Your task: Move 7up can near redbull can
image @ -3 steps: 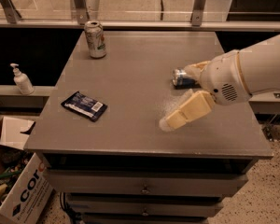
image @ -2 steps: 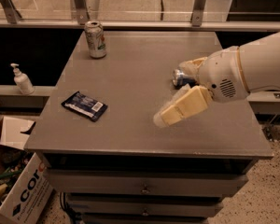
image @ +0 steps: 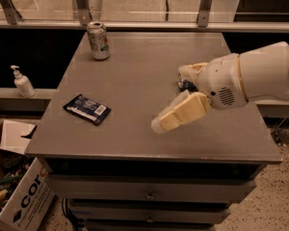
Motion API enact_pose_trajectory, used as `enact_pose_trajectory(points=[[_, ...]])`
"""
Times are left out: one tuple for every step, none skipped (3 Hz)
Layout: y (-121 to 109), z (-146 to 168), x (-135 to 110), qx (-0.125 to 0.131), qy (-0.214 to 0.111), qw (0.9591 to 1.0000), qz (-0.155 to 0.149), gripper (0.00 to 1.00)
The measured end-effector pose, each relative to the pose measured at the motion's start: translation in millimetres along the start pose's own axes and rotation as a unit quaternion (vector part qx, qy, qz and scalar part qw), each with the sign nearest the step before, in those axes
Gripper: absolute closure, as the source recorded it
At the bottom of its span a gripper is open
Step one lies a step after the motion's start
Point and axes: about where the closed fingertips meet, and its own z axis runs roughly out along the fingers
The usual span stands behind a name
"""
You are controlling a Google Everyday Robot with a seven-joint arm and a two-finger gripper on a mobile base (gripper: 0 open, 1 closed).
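Pincer: cream, blocky fingers spread and gripping nothing, low over the matte grey table, masking most of the redbull can, seen only as a blue sliver. The 7up can, a glossy upright cylinder, stands near the far-left edge, well apart, not yet fetched.

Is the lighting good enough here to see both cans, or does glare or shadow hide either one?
Camera view: dim, even light on the table, with no hard shadows and a brighter floor beyond it. The 7up can stands plain at the far left with no glare. The gripper, over the table's right half, hides most of the redbull can, not the lighting.
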Motion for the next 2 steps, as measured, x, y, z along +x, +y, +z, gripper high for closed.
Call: enact_pose_trajectory(points=[[-1,14,13,-0.004,-0.011,0.9999,0.002,0.0],[-4,15,33,0.002,-0.011,0.9998,0.013,0.0]])
